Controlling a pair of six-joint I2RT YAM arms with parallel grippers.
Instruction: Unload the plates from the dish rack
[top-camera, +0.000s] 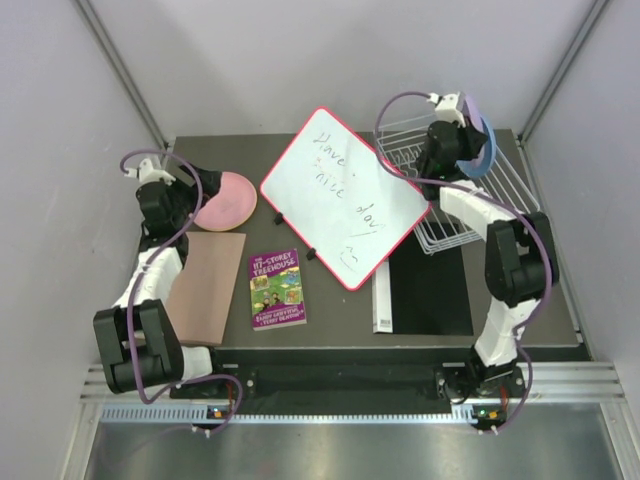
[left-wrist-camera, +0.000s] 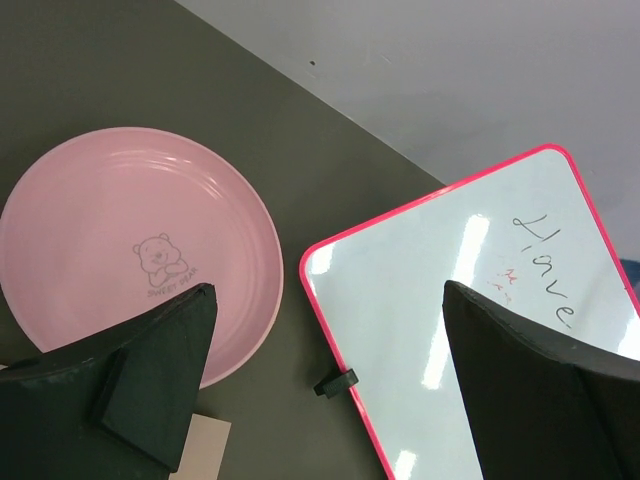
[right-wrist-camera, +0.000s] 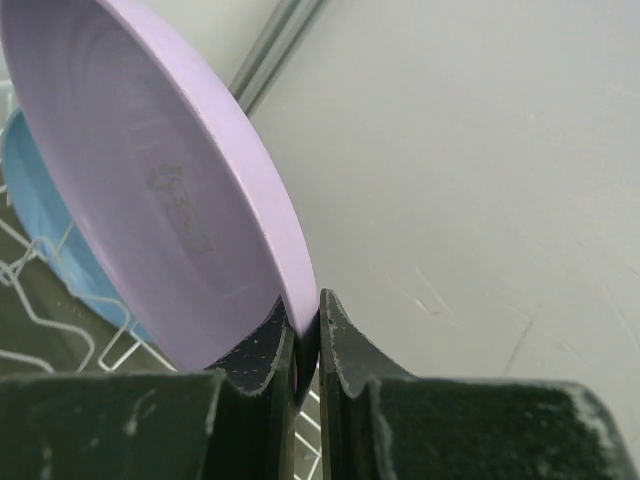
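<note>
The pink plate (top-camera: 225, 200) lies flat on the table at the back left; it also shows in the left wrist view (left-wrist-camera: 130, 240). My left gripper (top-camera: 197, 188) hangs open and empty above the plate, the jaws (left-wrist-camera: 330, 400) spread wide. My right gripper (top-camera: 458, 135) is shut on the rim of the lilac plate (right-wrist-camera: 180, 200), held on edge above the white wire dish rack (top-camera: 450, 205). The light blue plate (right-wrist-camera: 40, 210) stands in the rack behind it. The orange-yellow plate is out of view.
A red-rimmed whiteboard (top-camera: 345, 195) lies tilted in the middle, partly over the rack's left side. A brown board (top-camera: 205, 285), a green book (top-camera: 277, 290) and a thin white book (top-camera: 383, 300) lie in front. Walls stand close at the back and sides.
</note>
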